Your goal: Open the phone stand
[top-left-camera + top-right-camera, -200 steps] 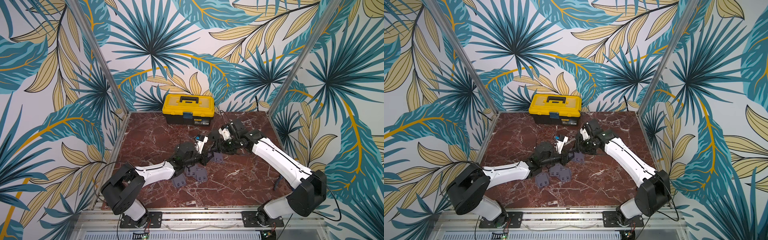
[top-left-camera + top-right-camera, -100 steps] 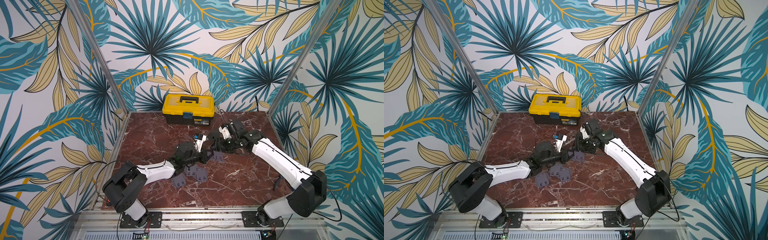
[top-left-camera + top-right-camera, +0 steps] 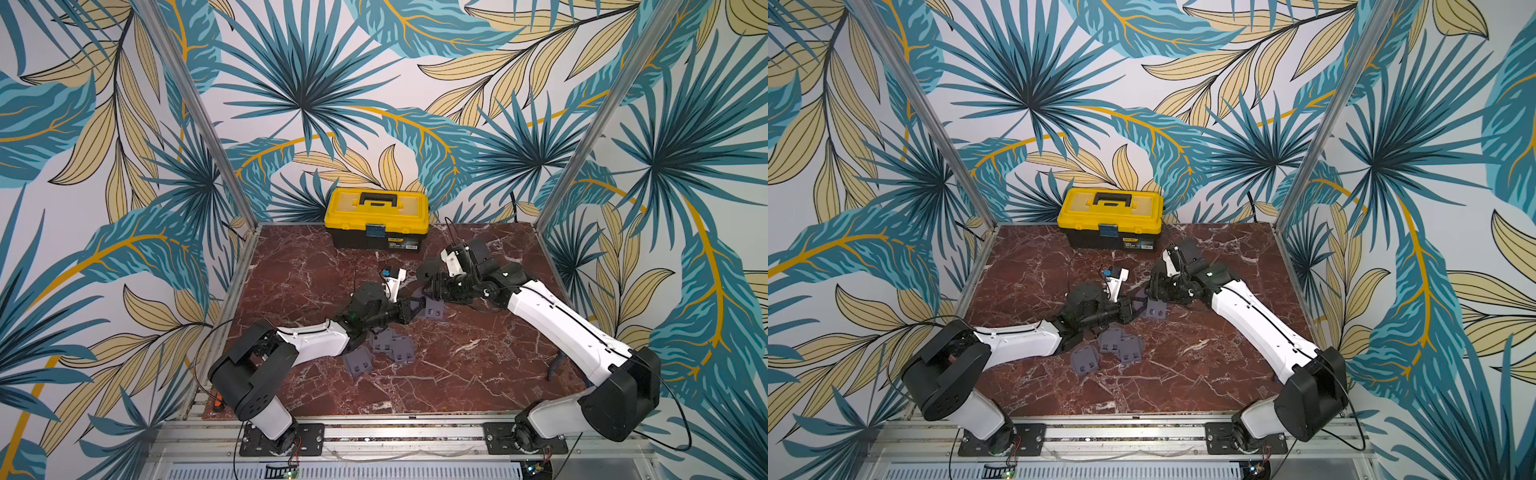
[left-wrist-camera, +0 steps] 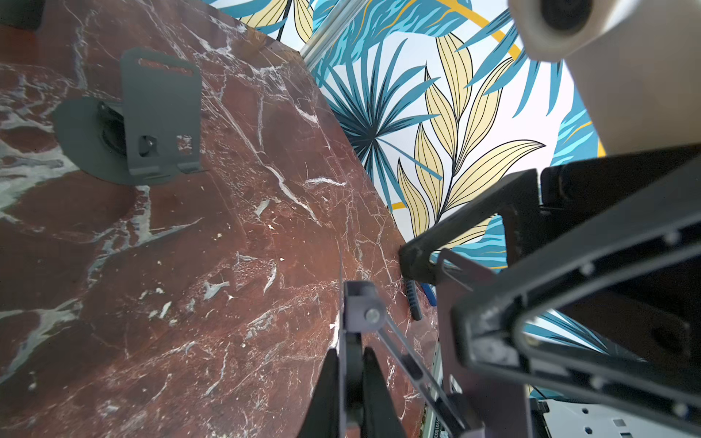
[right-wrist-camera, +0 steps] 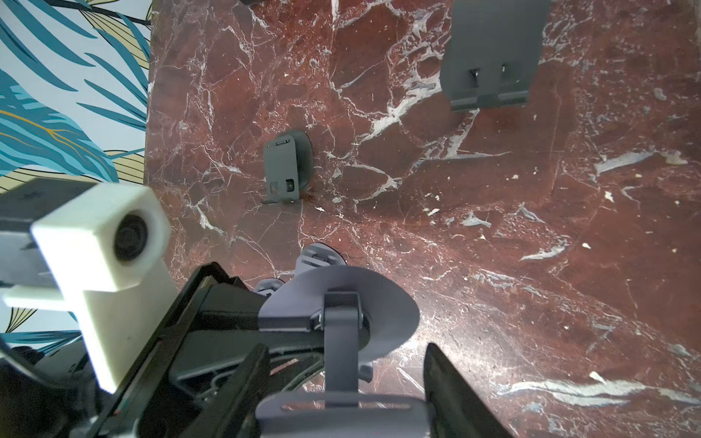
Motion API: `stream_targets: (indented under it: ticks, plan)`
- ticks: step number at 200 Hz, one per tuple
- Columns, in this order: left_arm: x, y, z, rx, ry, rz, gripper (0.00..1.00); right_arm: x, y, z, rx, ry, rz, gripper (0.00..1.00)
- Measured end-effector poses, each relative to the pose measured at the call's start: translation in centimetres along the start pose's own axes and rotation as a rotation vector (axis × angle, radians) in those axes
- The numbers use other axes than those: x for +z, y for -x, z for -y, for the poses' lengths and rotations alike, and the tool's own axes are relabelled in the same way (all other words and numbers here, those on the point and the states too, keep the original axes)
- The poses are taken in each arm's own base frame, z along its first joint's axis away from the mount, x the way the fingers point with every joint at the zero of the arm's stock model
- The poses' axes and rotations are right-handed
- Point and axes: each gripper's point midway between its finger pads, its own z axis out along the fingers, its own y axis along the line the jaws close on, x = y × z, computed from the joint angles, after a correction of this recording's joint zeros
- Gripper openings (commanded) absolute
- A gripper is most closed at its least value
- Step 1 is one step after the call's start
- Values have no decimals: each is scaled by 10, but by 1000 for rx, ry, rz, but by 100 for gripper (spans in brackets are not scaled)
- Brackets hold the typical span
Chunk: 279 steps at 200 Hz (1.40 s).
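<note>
Phone stand clamped by left fingers, right fingers.

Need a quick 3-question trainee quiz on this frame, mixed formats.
1. Multiple choice: how many loose phone stands lie near the left arm? A) one B) three C) five
2. True or false: the yellow toolbox stands open.
3. Which end effectors grip the held phone stand?
Key: 1 B. 2 False, its lid is shut. 3 Both: left end effector and right end effector.
</note>
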Motion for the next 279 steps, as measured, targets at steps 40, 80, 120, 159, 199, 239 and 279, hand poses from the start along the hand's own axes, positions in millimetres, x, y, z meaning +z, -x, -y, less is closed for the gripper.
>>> stream_targets:
  ticks: [40, 80, 120, 159, 199, 239, 279]
  plan:
    - [2, -1, -6, -39, 5, 1, 0, -3, 0, 2, 3, -10, 29, 32]
    - [4, -3, -13, -76, 18, -5, 0, -1, -2, 5, 9, -23, 48, 32]
    - [4, -3, -15, -97, 22, -4, 0, -1, -2, 4, 7, -29, 63, 32]
    - [4, -2, -16, -110, 26, -3, 0, -1, -1, 3, 5, -32, 70, 32]
    - [3, -2, -19, -119, 33, -3, 0, 1, -1, 3, 1, -34, 78, 32]
    - [4, -4, -22, -128, 42, -10, 0, 3, -2, 4, 4, -35, 78, 32]
    - [5, -5, -24, -142, 47, -14, 0, 4, -3, 5, 6, -42, 78, 32]
